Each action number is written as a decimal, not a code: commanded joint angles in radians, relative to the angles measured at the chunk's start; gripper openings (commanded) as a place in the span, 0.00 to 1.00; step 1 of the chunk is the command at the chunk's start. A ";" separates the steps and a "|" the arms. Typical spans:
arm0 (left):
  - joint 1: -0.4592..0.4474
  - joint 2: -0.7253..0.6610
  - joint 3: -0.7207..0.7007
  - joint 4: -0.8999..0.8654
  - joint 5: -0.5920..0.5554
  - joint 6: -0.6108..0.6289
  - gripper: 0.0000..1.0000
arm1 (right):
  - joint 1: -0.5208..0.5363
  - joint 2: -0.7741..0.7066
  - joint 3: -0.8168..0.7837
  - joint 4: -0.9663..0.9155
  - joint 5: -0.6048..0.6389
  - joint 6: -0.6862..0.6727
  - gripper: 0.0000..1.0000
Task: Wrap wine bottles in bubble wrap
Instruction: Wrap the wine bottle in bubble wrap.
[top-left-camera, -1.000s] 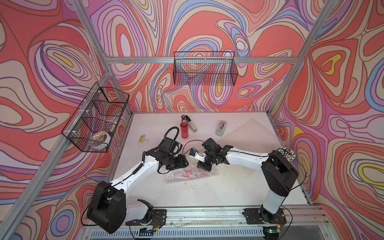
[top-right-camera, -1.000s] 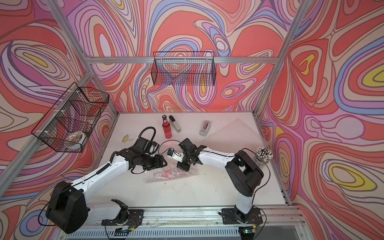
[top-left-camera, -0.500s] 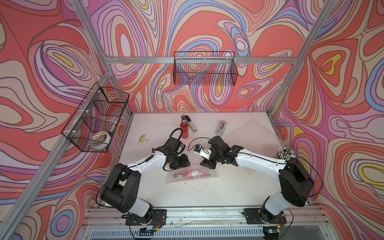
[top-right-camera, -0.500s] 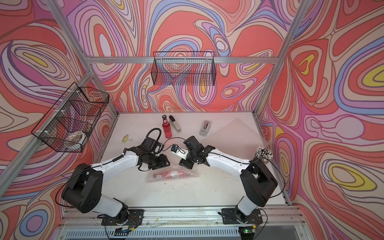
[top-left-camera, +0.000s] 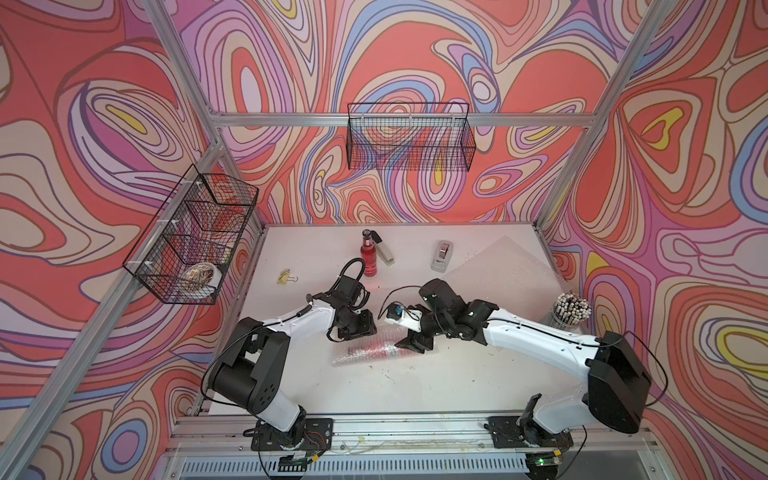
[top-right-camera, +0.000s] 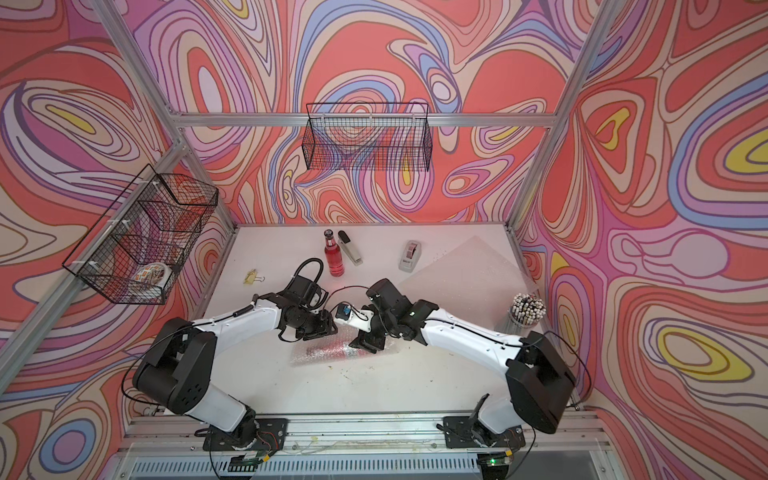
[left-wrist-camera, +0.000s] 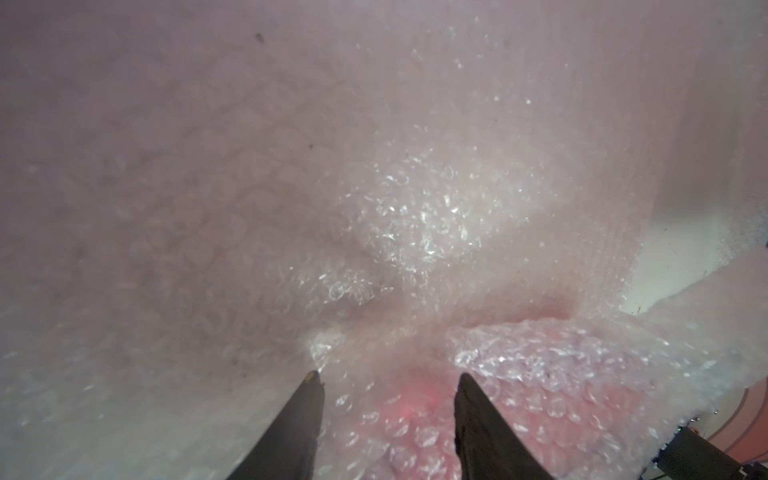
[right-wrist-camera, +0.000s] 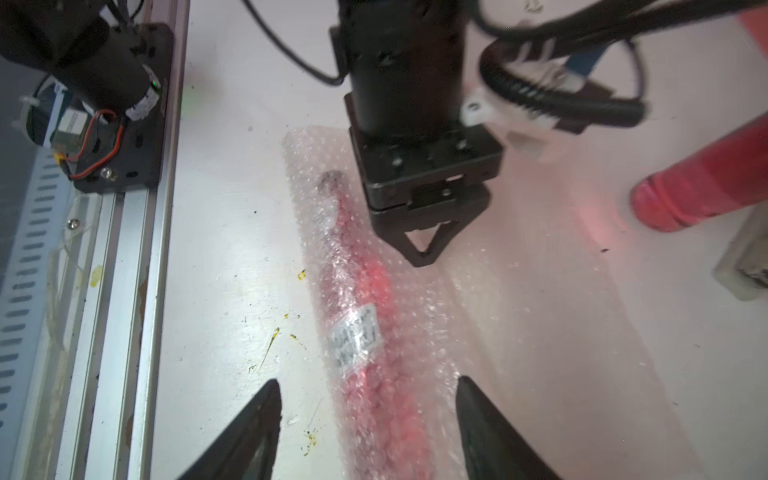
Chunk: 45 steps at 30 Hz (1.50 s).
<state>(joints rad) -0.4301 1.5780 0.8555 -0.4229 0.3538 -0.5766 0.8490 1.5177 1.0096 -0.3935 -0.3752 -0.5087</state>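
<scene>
One wine bottle (right-wrist-camera: 353, 291), red with a white label, lies rolled in bubble wrap (top-left-camera: 370, 353) mid-table. My right gripper (right-wrist-camera: 366, 380) is open, its fingers either side of the wrapped body. My left gripper (left-wrist-camera: 390, 376) is open too, tips down on the bubble wrap (left-wrist-camera: 415, 216) by the neck end, with a red glow between them. In both top views the two grippers (top-left-camera: 355, 332) (top-left-camera: 413, 343) stand over the roll. The other wine bottle (top-left-camera: 368, 257) stands upright at the back. A flat bubble wrap sheet (top-left-camera: 498, 270) lies at the back right.
A stapler (top-left-camera: 384, 251) lies beside the upright bottle, and a tape dispenser (top-left-camera: 442, 255) to its right. A binder clip (top-left-camera: 286, 276) sits at the left and a cup of pens (top-left-camera: 571, 309) at the right edge. Wire baskets (top-left-camera: 409, 141) (top-left-camera: 195, 237) hang on the walls.
My right gripper has opened wide over the wrapped bottle. The left jaws have narrowed slightly. Both arms have shifted a little; the roll lies where it was.
</scene>
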 joint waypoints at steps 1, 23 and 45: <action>0.007 0.017 0.017 -0.013 -0.012 0.014 0.53 | 0.009 0.087 0.007 -0.004 0.021 -0.057 0.69; 0.030 -0.135 0.119 -0.228 -0.176 0.101 0.58 | 0.016 0.289 0.057 -0.095 -0.048 -0.078 0.80; 0.054 -0.623 0.053 -0.288 -0.095 0.710 0.80 | 0.021 0.403 0.153 -0.163 -0.132 0.001 0.50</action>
<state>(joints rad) -0.3786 1.0046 0.9474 -0.7166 0.1509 -0.0849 0.8581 1.9007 1.1744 -0.5289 -0.4095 -0.5541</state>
